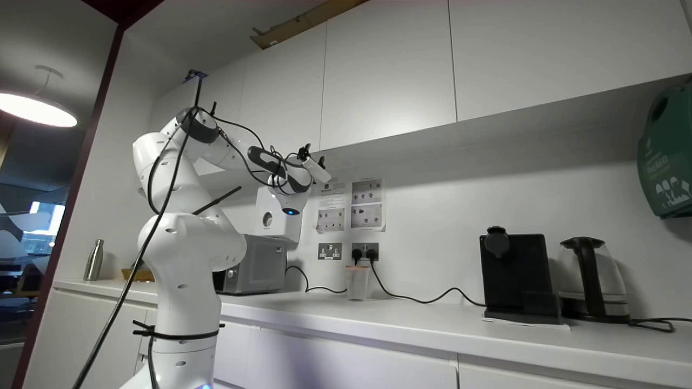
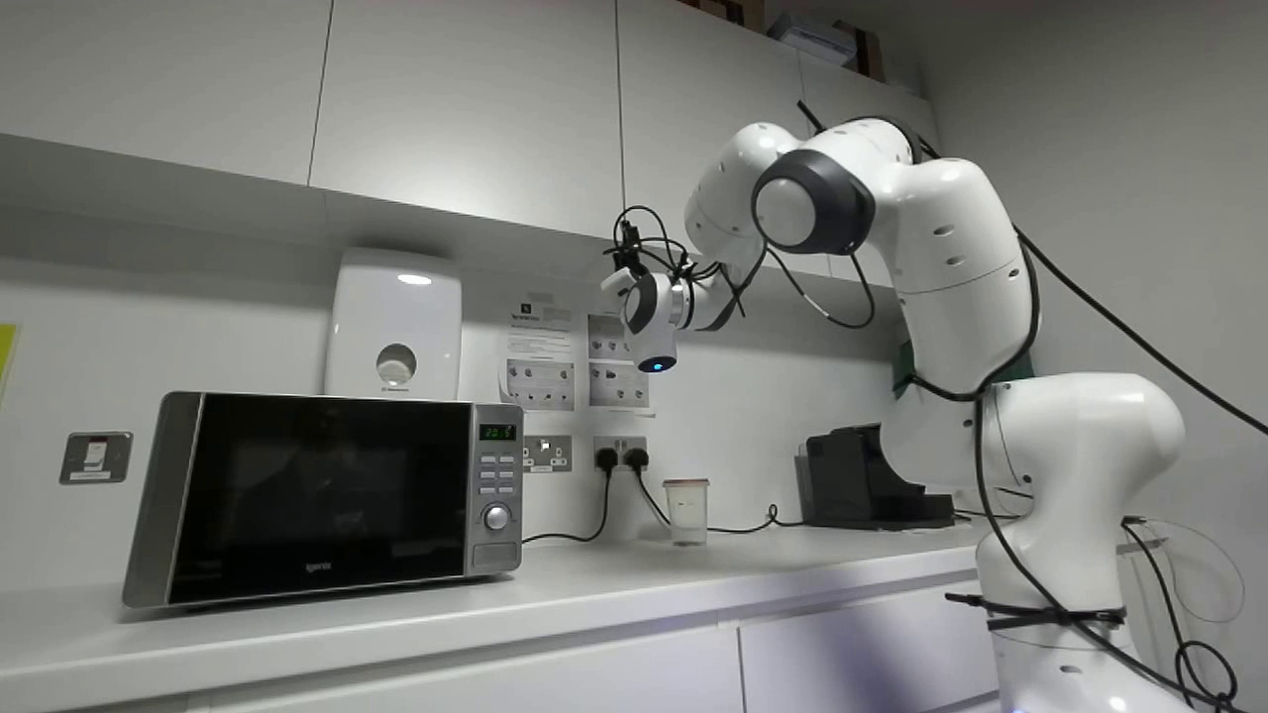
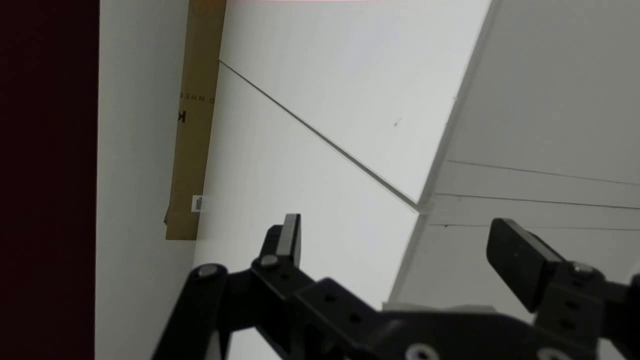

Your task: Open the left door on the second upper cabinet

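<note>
The second upper cabinet's left door is a flat white panel without a handle, also seen in an exterior view and the wrist view. It is flush with the adjoining right panel, and a thin seam divides them. The door is shut, so the interior is hidden. My gripper is at the cabinet's lower edge near this seam, also in an exterior view. In the wrist view the gripper is open and empty. One finger is over the door face, the other over the underside; contact cannot be told.
Cardboard lies on top of the cabinets. Below are a white dispenser on the wall, and a microwave, a plastic cup, a black coffee machine and a kettle on the counter. Cables hang loosely around the arm.
</note>
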Controlling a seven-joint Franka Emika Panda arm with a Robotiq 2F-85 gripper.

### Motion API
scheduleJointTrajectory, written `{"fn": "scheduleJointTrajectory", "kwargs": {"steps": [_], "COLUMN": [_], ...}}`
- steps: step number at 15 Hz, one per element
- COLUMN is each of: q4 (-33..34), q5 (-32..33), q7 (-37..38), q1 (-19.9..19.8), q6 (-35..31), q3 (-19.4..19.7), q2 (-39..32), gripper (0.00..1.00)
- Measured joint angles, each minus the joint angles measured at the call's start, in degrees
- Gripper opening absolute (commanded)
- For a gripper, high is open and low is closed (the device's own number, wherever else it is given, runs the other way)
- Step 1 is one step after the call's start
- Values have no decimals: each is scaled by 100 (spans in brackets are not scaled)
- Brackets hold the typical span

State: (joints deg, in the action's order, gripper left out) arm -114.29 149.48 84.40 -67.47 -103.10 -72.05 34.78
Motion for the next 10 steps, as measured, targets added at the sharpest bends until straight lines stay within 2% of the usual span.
{"fn": "scheduleJointTrajectory", "kwargs": {"steps": [10], "q4": [333], "q5": [0], "q7": [2], "q1": [-214], "q6": [5], "q3": [-45], "q2": [143], "gripper": [100]}}
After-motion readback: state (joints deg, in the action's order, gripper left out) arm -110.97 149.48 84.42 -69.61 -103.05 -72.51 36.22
